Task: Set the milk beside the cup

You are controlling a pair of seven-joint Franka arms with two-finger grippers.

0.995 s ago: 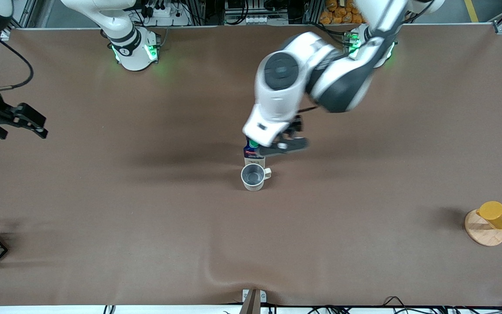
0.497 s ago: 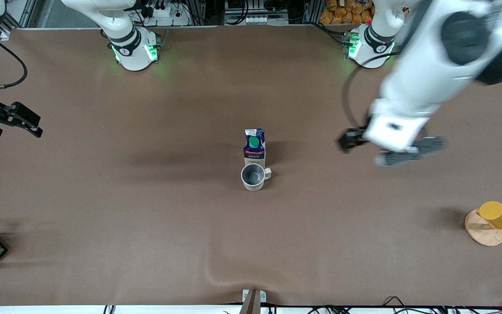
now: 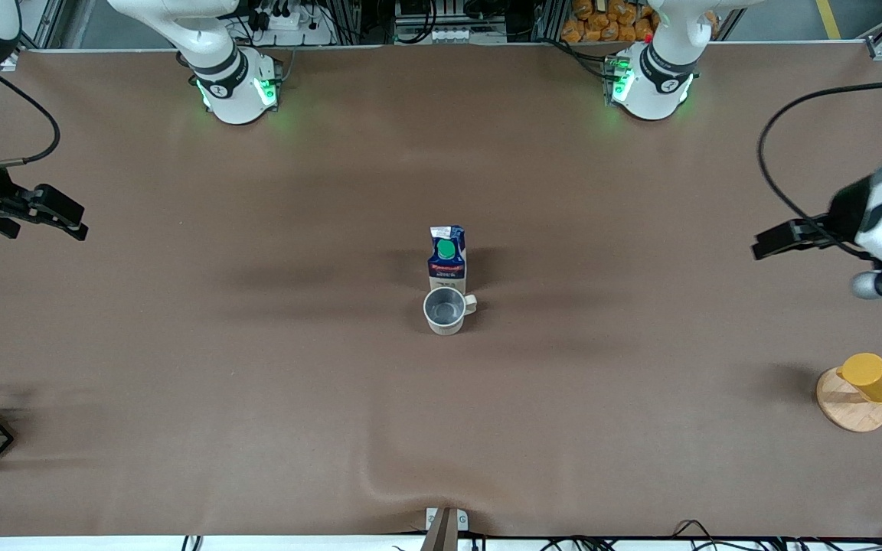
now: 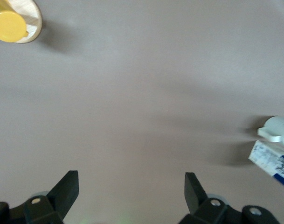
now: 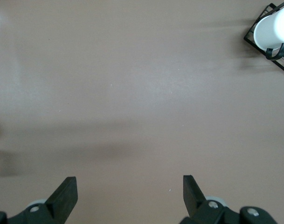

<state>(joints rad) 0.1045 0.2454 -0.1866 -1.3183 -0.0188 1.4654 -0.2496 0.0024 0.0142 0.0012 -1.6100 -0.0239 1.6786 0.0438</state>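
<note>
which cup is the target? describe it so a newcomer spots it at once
Middle of the brown table, far from either end. The cup stands just nearer the front camera than the blue milk carton. It's cream with a grey inside, on bare cloth, no wooden disc or wire rack.

Left gripper (image 4: 128, 193) hangs over the surface at its own arm's end, jaws spread wide. Right gripper (image 5: 128, 193) likewise, apparently empty.

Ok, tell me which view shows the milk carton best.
The front view: the milk carton stands whole and upright mid-table, right beside the mug and farther from the camera. The left wrist view catches only part of it at the frame's edge. The right wrist view doesn't show it.
</note>
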